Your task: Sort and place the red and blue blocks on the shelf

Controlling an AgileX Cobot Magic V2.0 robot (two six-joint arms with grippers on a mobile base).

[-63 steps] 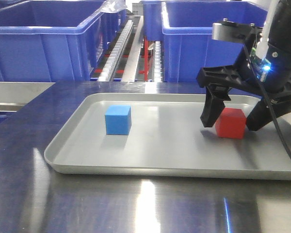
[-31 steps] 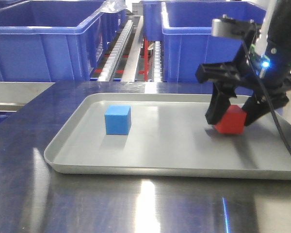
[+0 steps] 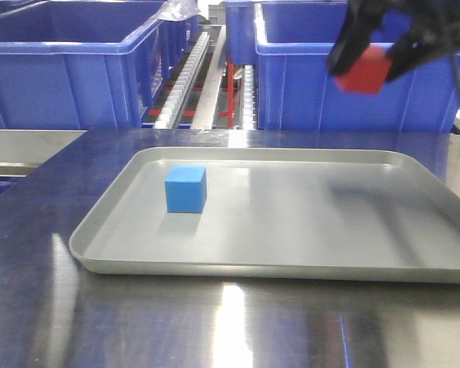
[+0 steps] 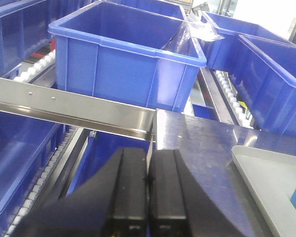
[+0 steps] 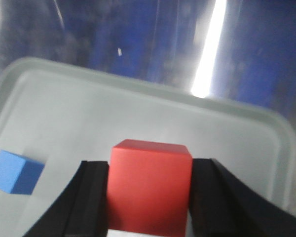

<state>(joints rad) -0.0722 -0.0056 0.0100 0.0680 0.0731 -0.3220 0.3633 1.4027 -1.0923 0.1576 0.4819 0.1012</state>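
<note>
- Right gripper, upper right of the front view, clamps the red block above the tray.
- At the tray's left sits the blue block.
- I keep my left gripper closed, empty.

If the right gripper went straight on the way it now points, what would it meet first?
Probably the floor of the grey tray: in the right wrist view the right gripper, jaws shut on the red block, points down at it. The blue block lies well aside.
</note>
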